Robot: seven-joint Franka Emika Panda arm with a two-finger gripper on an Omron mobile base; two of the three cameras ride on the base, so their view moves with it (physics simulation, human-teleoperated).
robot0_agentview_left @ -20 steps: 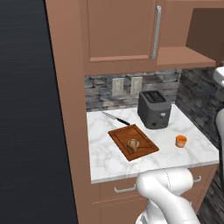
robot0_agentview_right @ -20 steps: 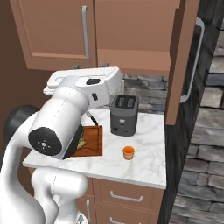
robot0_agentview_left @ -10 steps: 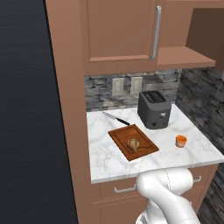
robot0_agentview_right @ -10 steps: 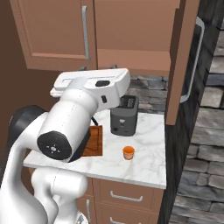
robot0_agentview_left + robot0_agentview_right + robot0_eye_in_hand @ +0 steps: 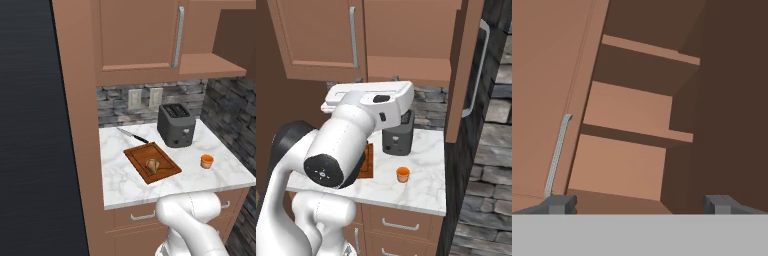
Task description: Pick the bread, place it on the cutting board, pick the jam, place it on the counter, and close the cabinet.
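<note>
The bread (image 5: 152, 164) lies on the cutting board (image 5: 140, 156), whose edge also peeks out behind my arm (image 5: 369, 161). The orange jam (image 5: 207, 161) (image 5: 402, 174) stands on the white marble counter (image 5: 117, 177) (image 5: 426, 187), right of the board. In the hand view my gripper (image 5: 641, 205) is open, its fingertips (image 5: 559, 204) wide apart with nothing between them. It faces the cabinet's bare shelves (image 5: 629, 110). The cabinet's right door (image 5: 463, 70) stands swung open; the left door (image 5: 137, 35) is shut.
A dark toaster (image 5: 176, 125) (image 5: 397, 136) stands at the back of the counter, with a knife (image 5: 132, 135) to its left. The open door's bar handle (image 5: 478, 70) juts out on the right. A stone wall (image 5: 496, 150) closes off the right side.
My arm's upper link has swung a little to the right in the right base view. The bread, jam and board have not moved.
</note>
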